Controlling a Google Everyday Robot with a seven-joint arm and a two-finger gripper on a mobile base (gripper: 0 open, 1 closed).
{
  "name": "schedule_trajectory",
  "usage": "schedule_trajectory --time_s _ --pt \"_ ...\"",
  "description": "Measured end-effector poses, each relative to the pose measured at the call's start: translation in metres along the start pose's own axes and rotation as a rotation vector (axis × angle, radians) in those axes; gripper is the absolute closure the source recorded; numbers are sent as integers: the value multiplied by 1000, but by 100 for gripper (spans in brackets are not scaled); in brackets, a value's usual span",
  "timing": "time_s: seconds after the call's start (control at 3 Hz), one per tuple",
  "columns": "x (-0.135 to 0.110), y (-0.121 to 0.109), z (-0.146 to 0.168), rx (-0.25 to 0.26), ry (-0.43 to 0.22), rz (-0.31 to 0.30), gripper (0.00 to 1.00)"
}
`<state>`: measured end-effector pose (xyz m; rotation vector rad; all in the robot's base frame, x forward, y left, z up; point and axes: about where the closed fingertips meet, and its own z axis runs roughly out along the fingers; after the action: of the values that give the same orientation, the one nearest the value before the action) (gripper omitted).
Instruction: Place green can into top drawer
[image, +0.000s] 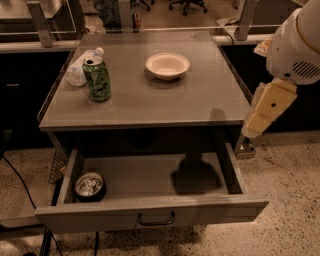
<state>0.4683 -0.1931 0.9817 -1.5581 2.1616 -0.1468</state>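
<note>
While the green can (97, 79) stands on the surface (200, 102), my gripper (257, 121) hangs at its right edge. It is spread. The top drawer (150, 216) is open.

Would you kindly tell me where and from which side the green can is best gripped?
Probably mid-body, across its round wall, coming from the side facing the bowl or from the front: the green can stands upright, and the clear bottle lies close behind it. The gripper hangs off the tabletop edge beyond the bowl, so that approach looks unobstructed.
</note>
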Motion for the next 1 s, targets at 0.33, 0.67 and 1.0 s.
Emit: schedule_trajectory --time_s 0.33,0.67,1.0 --pt "-27 -18 24 73 -63 40 0" --pt "-44 -37 34 154 -95 160 0" --pt "-44 -37 34 154 -95 160 0"
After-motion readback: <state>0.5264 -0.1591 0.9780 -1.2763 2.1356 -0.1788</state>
